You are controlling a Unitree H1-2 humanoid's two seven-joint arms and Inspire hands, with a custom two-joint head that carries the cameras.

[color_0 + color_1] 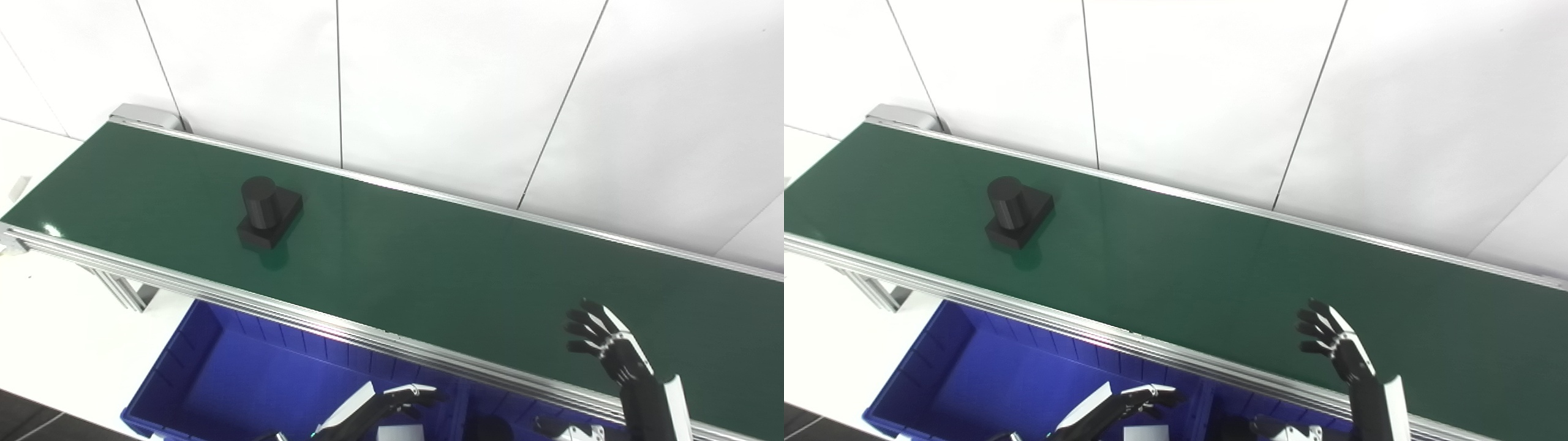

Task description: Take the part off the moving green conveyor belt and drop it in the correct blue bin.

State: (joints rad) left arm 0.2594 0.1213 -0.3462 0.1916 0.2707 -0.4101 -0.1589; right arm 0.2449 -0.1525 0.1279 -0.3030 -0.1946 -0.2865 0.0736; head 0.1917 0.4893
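A black part (268, 211), a short cylinder standing on an oblong base, rides on the left half of the green conveyor belt (429, 263). My right hand (606, 346) is raised over the belt's near right side, fingers spread and holding nothing, far to the right of the part. Low in the picture my left hand (392, 403) hovers over the blue bin (202, 373), fingers loosely apart and empty. Both hands are well clear of the part.
The belt's aluminium rail (343, 327) runs between my left hand and the belt. A second blue bin section (490, 422) to the right holds a dark part, and the left one a white object. White wall panels stand behind the belt.
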